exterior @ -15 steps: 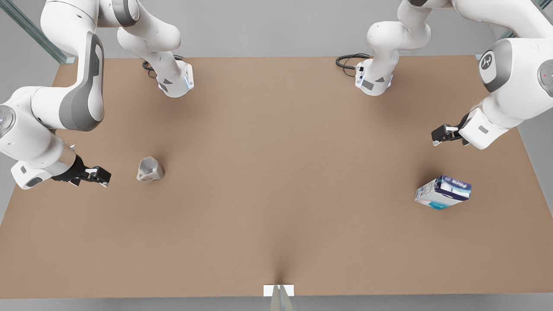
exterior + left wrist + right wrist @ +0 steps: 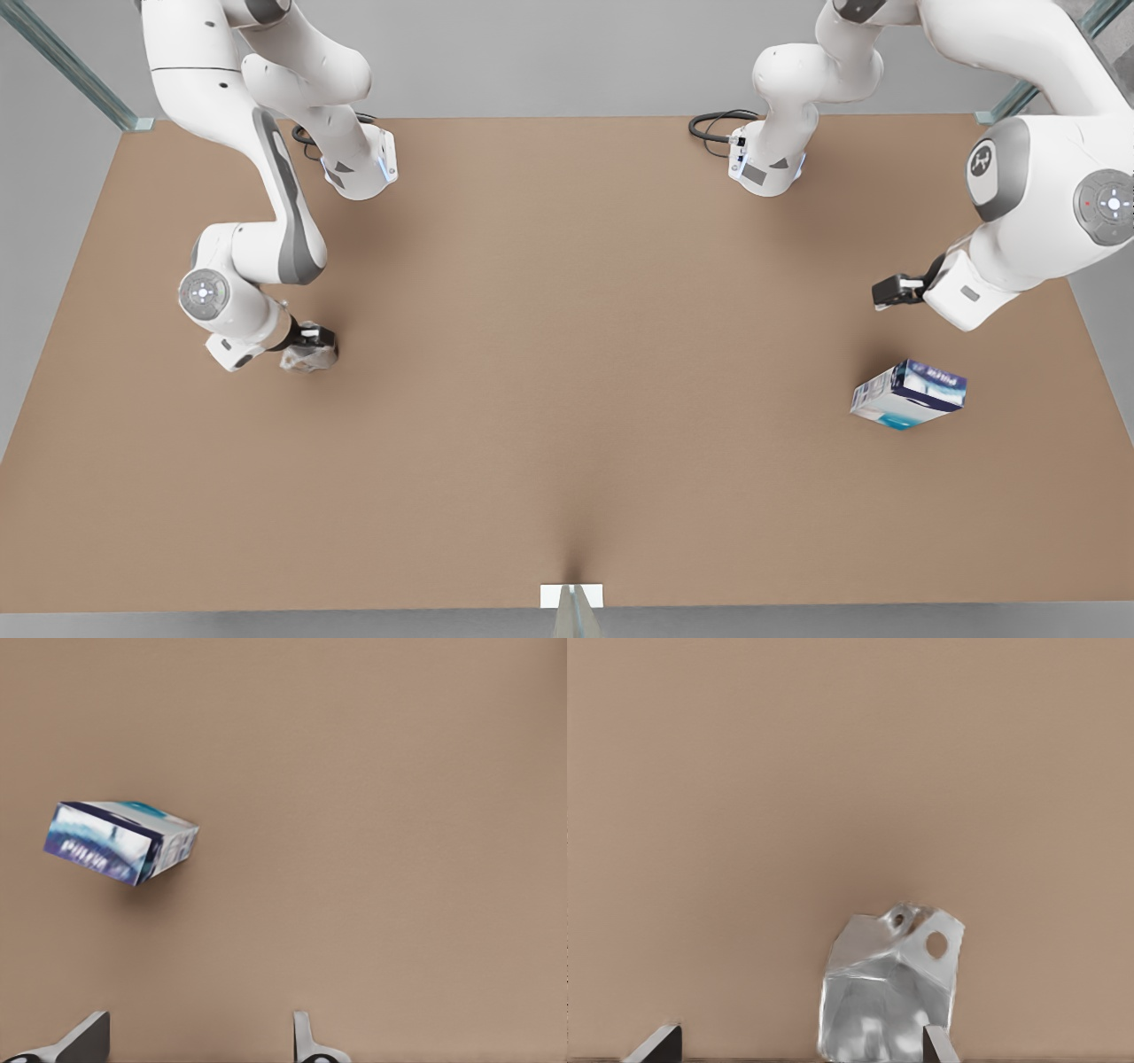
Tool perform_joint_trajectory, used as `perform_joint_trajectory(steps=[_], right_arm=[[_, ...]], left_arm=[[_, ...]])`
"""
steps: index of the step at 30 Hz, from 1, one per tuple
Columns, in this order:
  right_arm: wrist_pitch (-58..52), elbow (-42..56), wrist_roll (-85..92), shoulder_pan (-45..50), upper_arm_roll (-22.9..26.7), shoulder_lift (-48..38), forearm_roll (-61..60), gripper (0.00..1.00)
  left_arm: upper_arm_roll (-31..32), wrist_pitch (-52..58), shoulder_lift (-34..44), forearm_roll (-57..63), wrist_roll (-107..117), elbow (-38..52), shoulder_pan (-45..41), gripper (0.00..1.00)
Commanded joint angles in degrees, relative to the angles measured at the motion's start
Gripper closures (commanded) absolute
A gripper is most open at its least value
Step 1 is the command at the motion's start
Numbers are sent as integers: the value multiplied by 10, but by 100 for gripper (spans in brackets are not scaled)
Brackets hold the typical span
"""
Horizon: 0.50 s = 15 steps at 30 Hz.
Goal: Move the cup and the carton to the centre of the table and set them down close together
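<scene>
The silvery faceted cup point(image 2: 302, 359) stands on the brown table point(image 2: 567, 354) at the front view's left. My right gripper point(image 2: 317, 339) hangs right over it and partly covers it. In the right wrist view the cup point(image 2: 888, 992) sits between the open fingers, close to one fingertip point(image 2: 936, 1043); right gripper point(image 2: 797, 1047). The white, blue and navy carton point(image 2: 910, 393) lies at the front view's right. My left gripper point(image 2: 889, 291) hovers behind it, apart from it. In the left wrist view the carton point(image 2: 120, 842) lies ahead of the open left gripper point(image 2: 195, 1045).
Both arm bases point(image 2: 359, 168) point(image 2: 766, 168) stand at the table's far edge with black cables point(image 2: 718, 124) beside them. A small white tab point(image 2: 571, 595) marks the near edge. Bare brown tabletop stretches between cup and carton.
The right arm has swung in from the front view's left, bringing its gripper from beside the cup to right over it. The left gripper has shifted slightly. Cup and carton have not moved.
</scene>
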<state>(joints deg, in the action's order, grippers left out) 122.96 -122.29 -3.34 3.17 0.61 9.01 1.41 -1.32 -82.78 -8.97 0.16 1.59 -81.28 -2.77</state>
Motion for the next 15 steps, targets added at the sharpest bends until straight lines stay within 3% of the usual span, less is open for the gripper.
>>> perform_joint_trajectory(steps=[1,15], right_arm=[[-1,-1,0,3,0,1,0,0],[-26,3,-1,10,1,76,1,0]], left_arm=[[0,-5,6,0,0,-18,0,0],[0,-46,11,0,17,-45,0,0]])
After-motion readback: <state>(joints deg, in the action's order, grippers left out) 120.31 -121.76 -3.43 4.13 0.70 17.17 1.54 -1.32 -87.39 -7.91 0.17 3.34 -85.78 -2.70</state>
